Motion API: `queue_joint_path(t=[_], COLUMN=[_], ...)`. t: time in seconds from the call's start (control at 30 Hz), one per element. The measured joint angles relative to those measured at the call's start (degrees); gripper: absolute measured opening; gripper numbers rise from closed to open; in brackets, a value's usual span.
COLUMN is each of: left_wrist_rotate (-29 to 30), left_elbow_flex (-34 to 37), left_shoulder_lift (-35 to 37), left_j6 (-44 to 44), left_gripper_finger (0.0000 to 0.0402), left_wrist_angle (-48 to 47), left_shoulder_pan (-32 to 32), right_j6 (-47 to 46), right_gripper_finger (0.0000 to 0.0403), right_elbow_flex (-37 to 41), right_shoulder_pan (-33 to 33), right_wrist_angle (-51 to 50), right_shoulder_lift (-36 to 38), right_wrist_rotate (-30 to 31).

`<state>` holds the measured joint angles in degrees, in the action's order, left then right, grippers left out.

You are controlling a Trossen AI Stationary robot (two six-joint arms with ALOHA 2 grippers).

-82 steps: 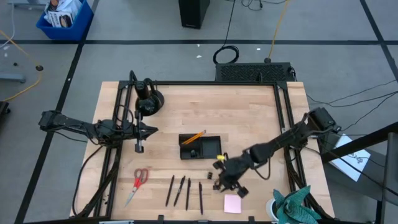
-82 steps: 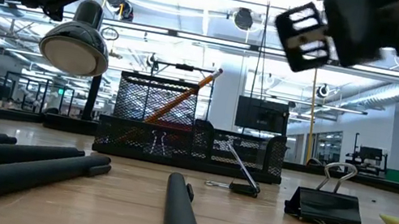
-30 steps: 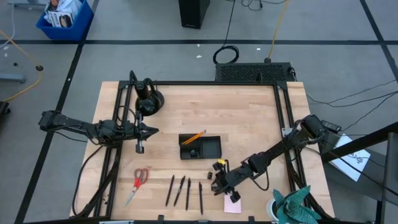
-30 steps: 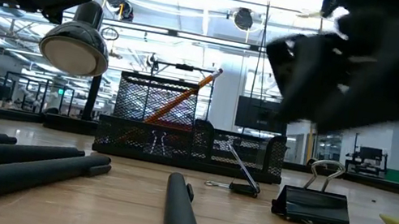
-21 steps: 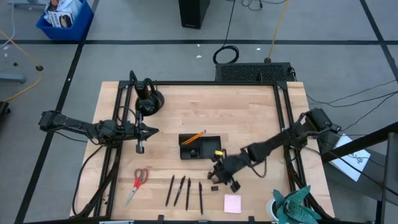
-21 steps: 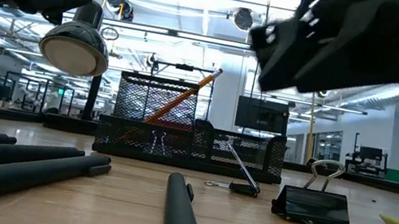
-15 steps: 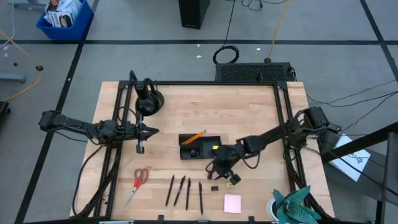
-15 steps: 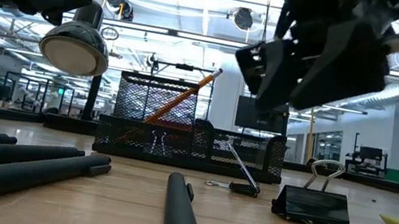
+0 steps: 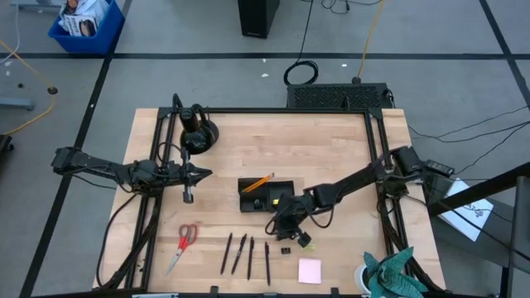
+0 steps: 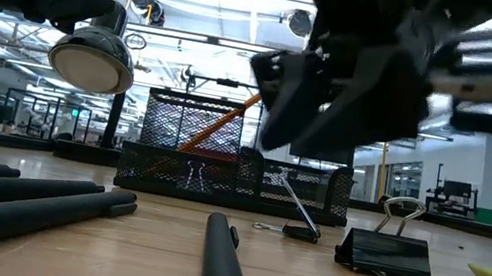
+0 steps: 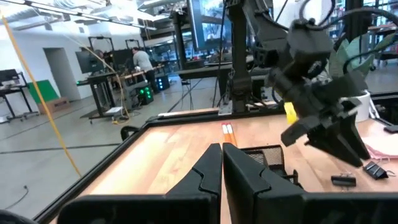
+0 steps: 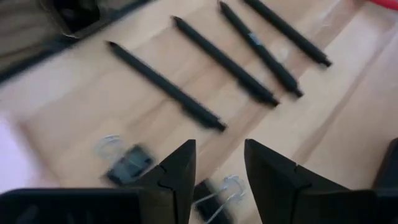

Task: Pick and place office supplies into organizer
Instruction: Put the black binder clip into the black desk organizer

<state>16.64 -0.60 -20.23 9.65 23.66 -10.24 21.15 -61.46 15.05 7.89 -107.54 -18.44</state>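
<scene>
Right claw (image 9: 286,228), fingers parted with nothing visibly gripped, hangs just off the tray's (image 9: 267,195) 5 o'clock corner; the clips (image 9: 286,249) lie at its 6 o'clock, pens (image 9: 248,256) at 7, long axes running 12-to-6; the clenched left claw (image 9: 203,173) is farther off.

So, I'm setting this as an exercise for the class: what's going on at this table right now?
The right gripper hangs open and empty just in front of the black organizer, above the black pens and binder clips lying on the wood. An orange pencil already leans in the organizer. The red-handled scissors and pink notepad lie near the front edge. The left gripper waits shut at the table's left side.
</scene>
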Motion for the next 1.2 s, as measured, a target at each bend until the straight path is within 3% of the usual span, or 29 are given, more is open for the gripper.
queue_joint_path(t=[0.27,0.57,0.7,0.93,1.2], left_wrist_rotate=[0.00,0.00,0.00,0.00,0.00], left_elbow_flex=[0.00,0.00,0.00,0.00,0.00], left_shoulder_lift=[-0.01,0.00,0.00,0.00,0.00], left_j6=[0.12,-0.07,-0.11,-0.10,-0.09], left_gripper_finger=[0.0021,0.0021,0.0021,0.0021,0.0021], left_wrist_angle=[-0.01,0.11,0.13,0.13,0.15], left_shoulder_pan=[-0.01,-0.02,0.00,0.00,-0.02], right_j6=[-0.53,-2.26,-2.45,-1.79,-2.19], right_gripper_finger=[0.0128,0.0124,0.0098,0.0013,0.0003], right_elbow_flex=[-0.10,-0.18,-0.18,-0.18,0.03], right_shoulder_pan=[-0.37,-0.37,-0.40,-0.43,-0.42], right_wrist_angle=[-1.98,-5.54,-7.38,-8.17,-3.90], right_shoulder_lift=[-2.47,-2.33,-2.33,-2.27,-1.70], right_wrist_rotate=[3.46,3.11,2.33,-0.25,1.52])
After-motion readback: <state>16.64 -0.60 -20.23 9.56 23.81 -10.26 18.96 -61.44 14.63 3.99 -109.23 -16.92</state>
